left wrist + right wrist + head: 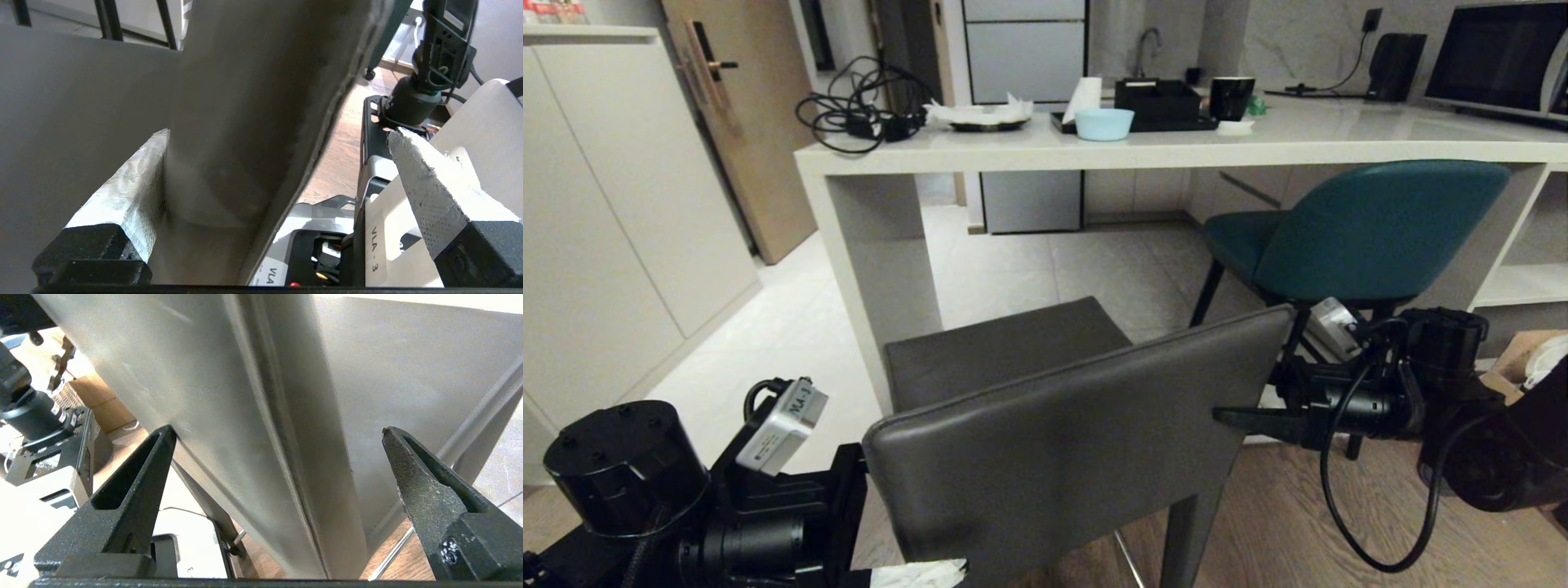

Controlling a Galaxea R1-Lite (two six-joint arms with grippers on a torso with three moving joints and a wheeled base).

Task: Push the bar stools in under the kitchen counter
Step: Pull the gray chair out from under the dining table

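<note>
The dark grey leather stool (1062, 416) stands on the floor short of the kitchen counter (1176, 149), its seat pointing at the left side panel and the corner above it, its flat back toward the robot; the teal stool (1364, 229) sits farther right, its seat already under the counter's front edge. The grey one looks stiff and fairly heavy, with a padded, smooth back that could let a finger slide, and being tall it would likely tip if shoved high up (a low, even push on both side edges of the back seems safer). The left gripper (278, 163) is spread wide around the back's left edge, one taped finger (130, 183) lying against the leather, the other clear of it. The right gripper (278, 457) is likewise wide apart, straddling the back's right edge without visibly pressing. Neither holds anything.
</note>
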